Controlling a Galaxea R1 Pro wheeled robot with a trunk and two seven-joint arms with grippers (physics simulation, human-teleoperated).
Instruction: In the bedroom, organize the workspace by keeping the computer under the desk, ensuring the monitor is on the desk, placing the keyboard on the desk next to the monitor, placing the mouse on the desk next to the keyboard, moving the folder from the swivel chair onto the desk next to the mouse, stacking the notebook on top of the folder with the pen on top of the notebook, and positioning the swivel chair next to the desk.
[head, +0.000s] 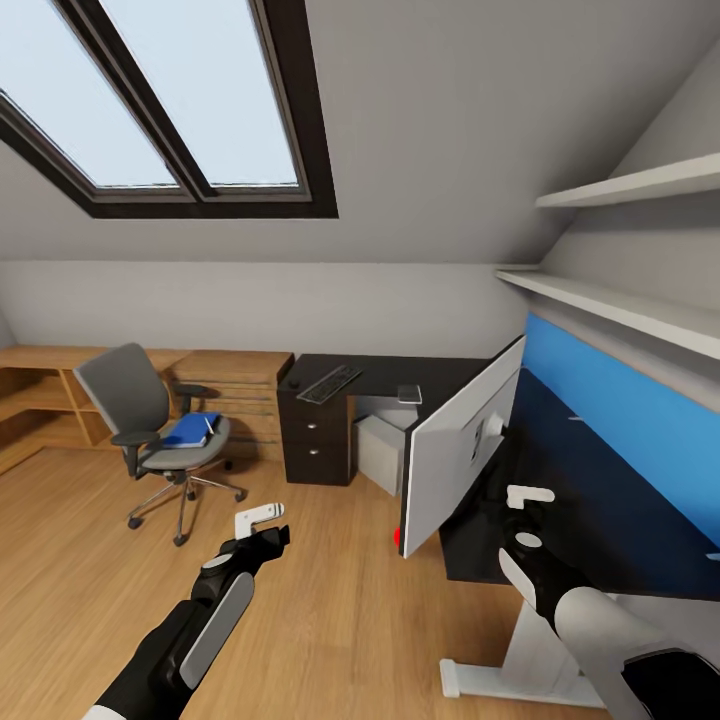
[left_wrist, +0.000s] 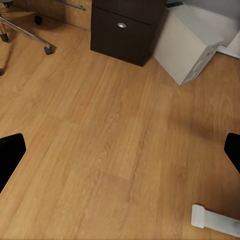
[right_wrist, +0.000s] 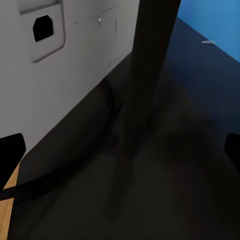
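The monitor (head: 455, 455) is seen standing near the front edge of the desk (head: 620, 500), its pale grey back turned toward the camera and its screen facing out over the floor, with the blue back panel (head: 620, 400) behind it. In the right wrist view its thin black stand (right_wrist: 145, 75) is seen rising from the glossy top, just ahead of the right gripper (head: 528, 515), whose fingertips are spread wide and hold nothing. The panel is judged wide, thin and top-heavy on a slender post, so it is likely to tip or twist if pushed high; the stand, low down, is judged the safest place to be gripped, with the glossy top letting the base be slid. The left gripper (head: 262, 522) is held over the wooden floor (left_wrist: 110, 130), its fingers likewise apart and empty. On the far wing of the desk the keyboard (head: 328, 383) is laid out, with a small grey notebook (head: 409, 394) near it. Beneath the desk the light grey computer (head: 380, 452) is stood beside a dark drawer cabinet (head: 315, 440). Well apart, the swivel chair (head: 140, 420) is parked by the wooden shelving, the blue folder (head: 192, 430) resting on its seat.
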